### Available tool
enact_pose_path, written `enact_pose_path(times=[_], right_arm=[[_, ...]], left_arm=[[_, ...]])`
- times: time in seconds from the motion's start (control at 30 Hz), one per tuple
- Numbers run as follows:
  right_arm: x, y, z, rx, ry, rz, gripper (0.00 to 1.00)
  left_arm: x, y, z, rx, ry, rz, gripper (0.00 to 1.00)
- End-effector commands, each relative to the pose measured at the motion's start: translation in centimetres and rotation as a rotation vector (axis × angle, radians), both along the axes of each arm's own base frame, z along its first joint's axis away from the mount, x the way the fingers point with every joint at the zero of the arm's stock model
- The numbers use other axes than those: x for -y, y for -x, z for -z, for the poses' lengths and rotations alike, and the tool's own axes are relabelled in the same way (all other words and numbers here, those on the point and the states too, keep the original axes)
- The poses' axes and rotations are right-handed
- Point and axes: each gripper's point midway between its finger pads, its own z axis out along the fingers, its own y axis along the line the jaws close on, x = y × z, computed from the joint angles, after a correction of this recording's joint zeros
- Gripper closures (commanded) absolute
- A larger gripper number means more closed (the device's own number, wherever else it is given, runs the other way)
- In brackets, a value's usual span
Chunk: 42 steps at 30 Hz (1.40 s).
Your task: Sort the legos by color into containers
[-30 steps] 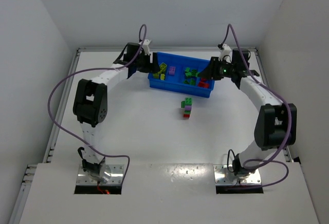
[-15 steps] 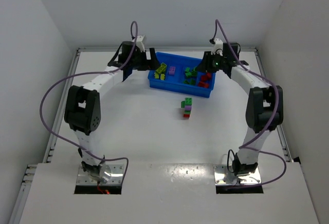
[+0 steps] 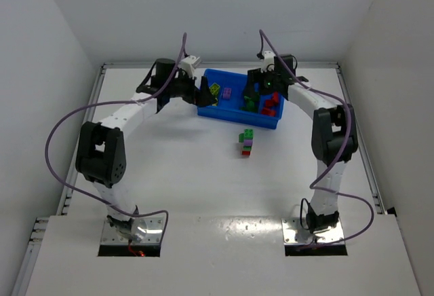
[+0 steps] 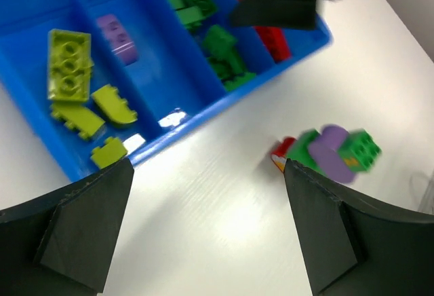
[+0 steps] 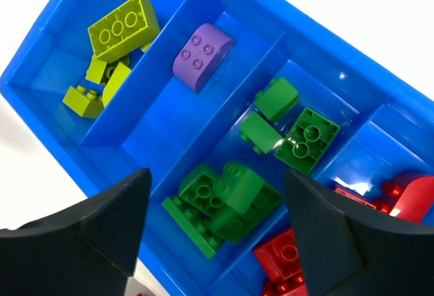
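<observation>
Both arms have swung inward since the earlier frames. The left claw (image 4: 208,168) is now at the left end of the tray (image 3: 230,115), and the right claw (image 5: 217,177) is above its right half. Both claws are spread wide with nothing gripped.

Tray: one, four compartments. Contents from its left end:
- four yellow bricks (image 5: 123,26)
- one purple brick (image 5: 202,55)
- roughly six green bricks (image 5: 308,138), some piled, so the exact count is uncertain
- at least two red bricks (image 5: 288,255), partly out of view

One stick (image 4: 325,152) of green, purple and red bricks lies on the surface (image 3: 190,167), near the tray's front wall but apart from it.
</observation>
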Motion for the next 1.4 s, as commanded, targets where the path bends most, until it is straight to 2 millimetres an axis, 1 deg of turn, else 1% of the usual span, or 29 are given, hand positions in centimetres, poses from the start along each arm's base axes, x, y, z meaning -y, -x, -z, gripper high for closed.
enact_pose_path(times=[0.0, 0.07, 0.1, 0.17, 0.2, 0.27, 0.3, 0.37, 0.4, 0.43, 0.47, 0.5, 0.53, 0.57, 0.63, 0.67, 0.7, 0.73, 0.77, 0.8, 0.83, 0.9, 0.93, 0.97, 1.0, 1.03, 1.1, 1.3, 1.37], right_arm=[[0.4, -2.0, -4.0, 0.126, 0.034, 0.025, 0.19], [0.9, -1.6, -6.3, 0.151, 0.006, 0.044, 0.16], [1.3, -1.0, -6.5, 0.141, -0.010, 0.053, 0.14], [2.2, -0.2, -8.3, 0.153, -0.040, 0.077, 0.14], [3.5, 0.8, -9.9, 0.173, -0.050, 0.104, 0.14], [4.5, 2.3, -11.3, 0.182, -0.065, 0.117, 0.14], [5.6, 3.7, -12.4, 0.191, -0.064, 0.138, 0.14], [6.2, 6.5, -11.2, 0.140, -0.040, 0.086, 0.14], [7.0, 7.5, -10.9, 0.129, -0.030, 0.078, 0.14], [7.3, 9.0, -11.9, 0.147, -0.027, 0.058, 0.14], [7.8, 11.0, -9.9, 0.083, -0.005, 0.054, 0.14], [8.0, 12.1, -9.5, 0.082, 0.026, 0.029, 0.14], [9.0, 13.0, -8.9, 0.067, 0.046, 0.038, 0.16], [9.0, 15.3, -8.0, 0.023, 0.061, 0.011, 0.16], [10.4, 16.9, -7.1, 0.014, 0.109, -0.001, 0.18], [10.7, 18.4, -5.8, -0.028, 0.117, -0.005, 0.18], [10.8, 18.9, -6.4, 0.006, 0.134, -0.018, 0.18], [11.4, 19.8, -6.2, 0.001, 0.143, 0.004, 0.18], [11.6, 20.2, -6.2, 0.005, 0.143, 0.013, 0.18], [12.1, 20.7, -5.6, -0.012, 0.151, 0.030, 0.18], [12.1, 20.8, -6.0, 0.001, 0.152, 0.031, 0.17], [12.5, 21.3, -5.6, -0.005, 0.159, 0.047, 0.17], [12.8, 21.3, -5.9, 0.010, 0.166, 0.053, 0.17], [12.8, 21.3, -5.9, 0.010, 0.166, 0.053, 0.17], [13.1, 21.5, -5.5, -0.001, 0.165, 0.061, 0.17], [13.4, 21.5, -5.8, 0.007, 0.166, 0.073, 0.17], [13.8, 21.4, -5.8, 0.006, 0.166, 0.085, 0.17], [14.0, 21.5, -5.9, 0.003, 0.146, 0.095, 0.17], [13.8, 21.3, -6.3, 0.014, 0.139, 0.089, 0.17]], left_arm=[[2.6, 4.2, -4.3, 0.143, 0.018, 0.250, 0.00], [4.1, 6.3, -4.7, 0.187, 0.016, 0.365, 0.00], [4.5, 7.0, -5.1, 0.207, 0.007, 0.389, 0.00], [5.4, 8.5, -5.2, 0.238, -0.014, 0.455, 0.00], [6.5, 10.0, -5.3, 0.252, -0.014, 0.506, 0.00], [7.4, 11.2, -4.6, 0.270, -0.047, 0.553, 0.02], [8.4, 12.2, -4.4, 0.278, -0.059, 0.589, 0.04], [9.2, 13.3, -3.2, 0.269, -0.089, 0.632, 0.07], [10.0, 13.7, -3.4, 0.274, -0.095, 0.646, 0.13], [10.4, 13.8, -3.3, 0.282, -0.102, 0.662, 0.16], [10.4, 13.8, -2.9, 0.270, -0.112, 0.670, 0.19], [11.1, 14.3, -2.9, 0.277, -0.110, 0.702, 0.20], [11.8, 14.4, -2.8, 0.279, -0.106, 0.726, 0.21], [11.9, 14.2, -2.6, 0.276, -0.112, 0.731, 0.21], [12.8, 14.3, -2.5, 0.307, -0.127, 0.762, 0.21], [13.0, 14.0, -1.9, 0.306, -0.134, 0.768, 0.19], [13.0, 13.7, -1.6, 0.313, -0.152, 0.772, 0.14], [13.6, 13.7, -1.3, 0.322, -0.160, 0.793, 0.10], [13.7, 13.5, -1.0, 0.323, -0.167, 0.801, 0.08], [14.3, 13.4, -1.7, 0.351, -0.169, 0.819, 0.08], [14.2, 13.3, -0.4, 0.319, -0.196, 0.831, 0.08], [15.0, 13.2, -0.4, 0.360, -0.220, 0.866, 0.08], [15.1, 13.1, -0.4, 0.360, -0.220, 0.866, 0.08], [15.0, 12.9, 0.7, 0.342, -0.237, 0.871, 0.08], [15.7, 12.8, 0.0, 0.371, -0.233, 0.880, 0.08], [15.8, 12.6, 1.0, 0.346, -0.240, 0.885, 0.08], [16.5, 12.6, 1.1, 0.342, -0.240, 0.895, 0.08], [17.0, 12.0, 3.2, 0.300, -0.251, 0.903, 0.08], [17.0, 12.0, 3.8, 0.288, -0.254, 0.905, 0.13]])
